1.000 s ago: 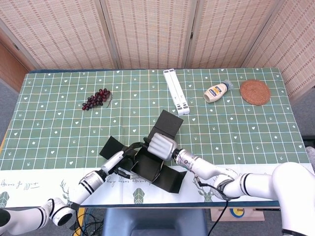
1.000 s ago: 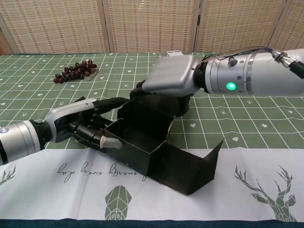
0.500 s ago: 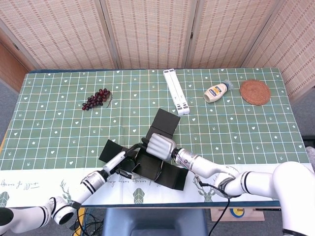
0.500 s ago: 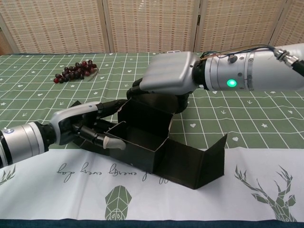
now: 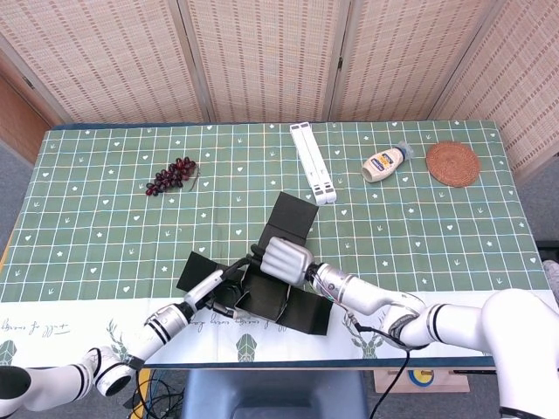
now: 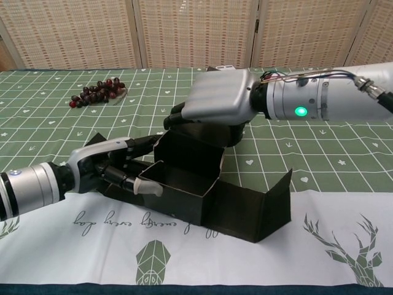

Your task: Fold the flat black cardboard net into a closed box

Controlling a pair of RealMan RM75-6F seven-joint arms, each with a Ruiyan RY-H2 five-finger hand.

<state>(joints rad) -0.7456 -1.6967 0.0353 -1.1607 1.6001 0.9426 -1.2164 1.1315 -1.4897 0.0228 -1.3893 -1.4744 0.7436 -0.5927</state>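
Standing near the front edge of the table (image 5: 79, 231), roughly midway along it, the black cardboard net (image 6: 202, 187) is half raised into a box — an open-topped tray of matte black walls with pale cut edges, one long panel trailing toward the robot's right and bending up into a short upright flap, another flap standing raised on the far side. The left hand (image 6: 107, 169) rests against the tray's left wall, its dark fingers (image 6: 126, 161) stretched toward the far wall's left edge and a pale thumb tip lying on the rim, so it spans the tray's left end. The right hand (image 6: 215, 104) sits over the tray's far wall, silver back upward, its fingers (image 6: 175, 117) bent down over the wall's top edge and pressing it; whether they close right around the card cannot be told. Farther back, toward the left, lies a bunch of dark grapes (image 5: 171, 175). Near the far edge lie a white folded stand (image 5: 313, 162), a squeeze bottle (image 5: 385, 162) on its side, and — toward the far right corner — a round woven coaster (image 5: 452, 163).
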